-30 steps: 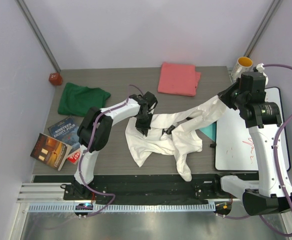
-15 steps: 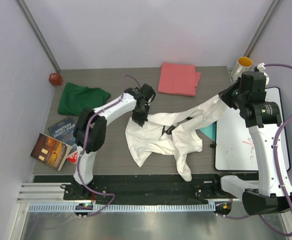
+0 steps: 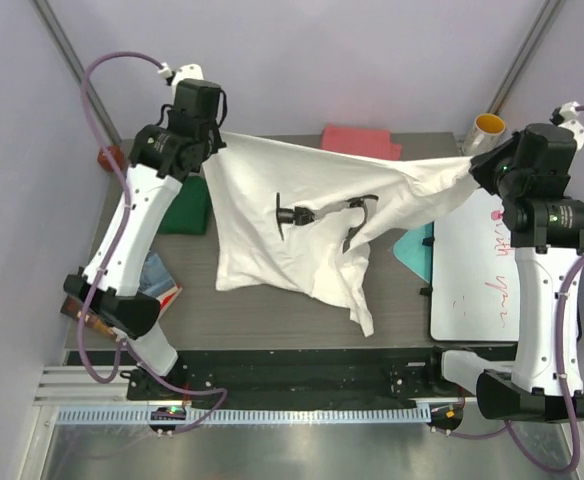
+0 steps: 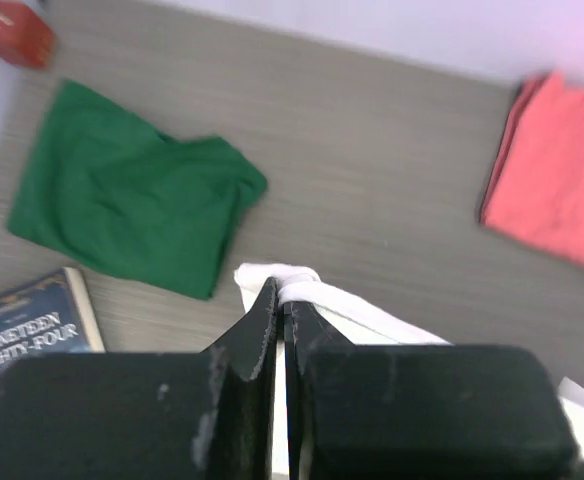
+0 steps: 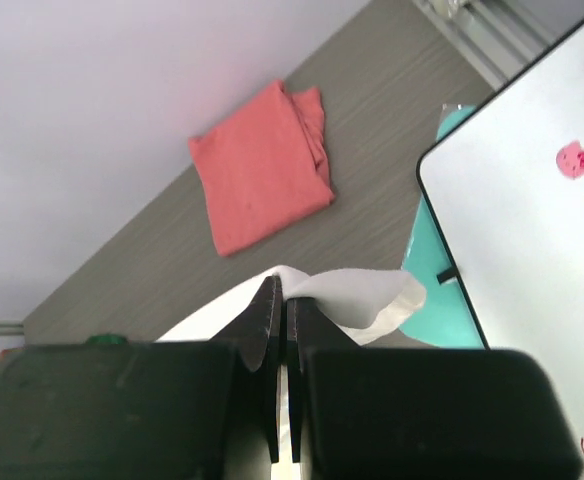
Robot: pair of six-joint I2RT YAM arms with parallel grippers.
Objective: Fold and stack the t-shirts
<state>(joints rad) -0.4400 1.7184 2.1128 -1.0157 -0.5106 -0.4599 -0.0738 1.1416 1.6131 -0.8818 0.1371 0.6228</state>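
Your left end effector is clamped shut on one upper corner of the white t-shirt; in the left wrist view a small fold of white cloth sits pinched between its fingertips. Your right end effector is closed on the opposite corner in the same way, with a flap of cloth poking out past its tips in the right wrist view.

The shirt is stretched between the two, raised over the middle of the counter. Its long axis runs left to right across the counter, and the top edge is pulled nearly straight. The body hangs toward the near edge, with one narrow tail trailing lowest at the right. You cannot tell whether the hem touches the counter.

The dark green t-shirt lies bunched at the far left, below your left arm. The coral-pink t-shirt lies folded at the far edge, behind the white one.
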